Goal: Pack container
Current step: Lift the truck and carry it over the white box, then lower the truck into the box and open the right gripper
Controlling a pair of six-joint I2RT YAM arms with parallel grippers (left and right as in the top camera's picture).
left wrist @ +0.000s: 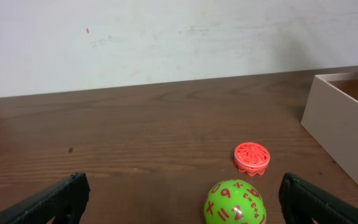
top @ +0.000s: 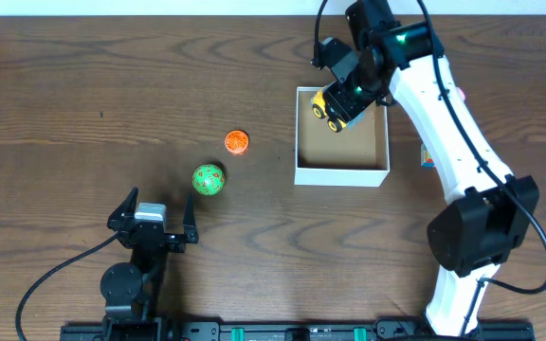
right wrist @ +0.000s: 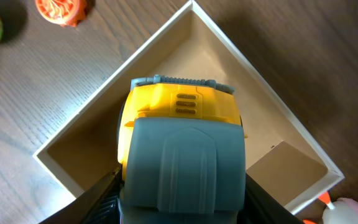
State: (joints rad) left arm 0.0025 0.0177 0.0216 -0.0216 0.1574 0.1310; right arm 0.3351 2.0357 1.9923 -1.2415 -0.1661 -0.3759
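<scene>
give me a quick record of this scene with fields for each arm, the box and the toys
right pincer: shut on yellow toy truck, held over the far left corner of the container
left pincer: open, empty, raised over the table
container: white walls, tan inside, no other toy visible in it
green ball: on the table, just ahead of the left pincer
orange disc: on the table, beyond the ball, apart from it
packing: truck not yet released

Table (top: 64,104): dark brown wood grain, fills the overhead frame. Wall (left wrist: 166,37): plain white, upper half of left wrist view; small red speck (left wrist: 87,29) upper left.
</scene>
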